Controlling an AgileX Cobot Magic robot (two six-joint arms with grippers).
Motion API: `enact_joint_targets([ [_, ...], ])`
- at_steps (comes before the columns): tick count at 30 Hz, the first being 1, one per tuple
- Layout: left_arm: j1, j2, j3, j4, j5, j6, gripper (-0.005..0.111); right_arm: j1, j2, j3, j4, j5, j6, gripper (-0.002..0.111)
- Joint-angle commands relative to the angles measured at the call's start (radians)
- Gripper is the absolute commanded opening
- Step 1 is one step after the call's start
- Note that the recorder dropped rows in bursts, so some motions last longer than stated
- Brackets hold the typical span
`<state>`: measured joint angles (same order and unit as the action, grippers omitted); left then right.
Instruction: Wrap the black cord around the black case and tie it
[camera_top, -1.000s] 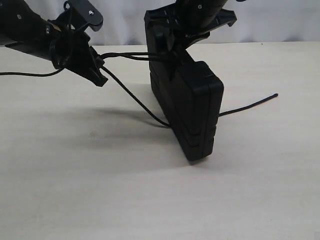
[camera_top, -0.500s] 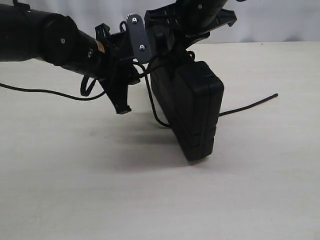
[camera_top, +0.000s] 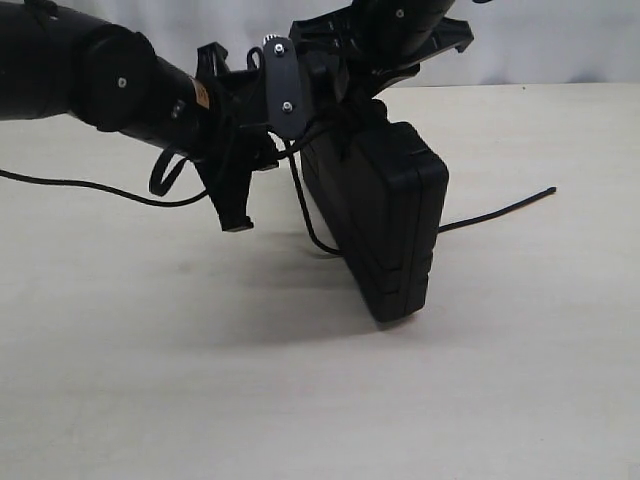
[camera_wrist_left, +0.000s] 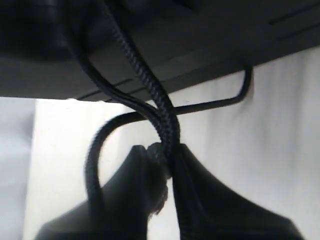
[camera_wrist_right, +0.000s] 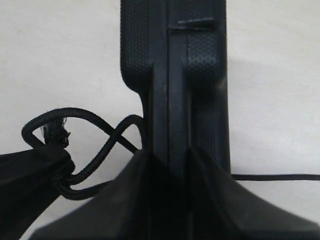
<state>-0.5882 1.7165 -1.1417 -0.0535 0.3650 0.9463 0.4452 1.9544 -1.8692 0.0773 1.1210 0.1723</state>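
The black case (camera_top: 385, 215) stands tilted on one edge on the table, and my right gripper (camera_top: 345, 112) is shut on its top end. In the right wrist view the fingers straddle the case's (camera_wrist_right: 172, 75) edge, right gripper (camera_wrist_right: 167, 160). My left gripper (camera_top: 283, 150) is close beside the case's upper left and shut on the black cord (camera_top: 300, 205). From there the cord hangs to the table, passes behind the case and trails right. Up close, the left gripper (camera_wrist_left: 167, 160) pinches the braided cord (camera_wrist_left: 150, 85) just under the case (camera_wrist_left: 200, 40). A cord loop (camera_wrist_right: 80, 115) with a frayed end lies beside the case.
The pale table (camera_top: 300, 400) spreads wide in front of the case. The left arm's own slack cable trails off to the left under it. The cord's free end (camera_top: 545, 191) rests on the table at the right.
The left arm swung right from well left of the case to right beside its top, carrying the cord. The taut cord span went slack. The case and right gripper held still.
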Motion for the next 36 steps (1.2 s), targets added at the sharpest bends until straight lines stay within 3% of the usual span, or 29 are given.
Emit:
enact_joint_targets([
  [1, -0.005, -0.064, 0.000, -0.041, -0.063, -0.005, 0.000, 0.000, 0.009, 0.010, -0.015, 0.030, -0.012, 0.004],
  [14, -0.007, -0.006, 0.000, -0.095, -0.120, -0.005, 0.000, 0.000, 0.009, 0.010, -0.011, 0.026, -0.015, 0.004],
  [25, -0.123, -0.006, 0.000, -0.086, -0.220, 0.074, 0.000, 0.000, 0.009, 0.010, -0.011, 0.001, -0.041, 0.004],
  [36, -0.139, 0.001, 0.000, -0.091, -0.271, 0.062, 0.000, 0.000, 0.009, 0.011, 0.000, 0.005, -0.056, 0.004],
])
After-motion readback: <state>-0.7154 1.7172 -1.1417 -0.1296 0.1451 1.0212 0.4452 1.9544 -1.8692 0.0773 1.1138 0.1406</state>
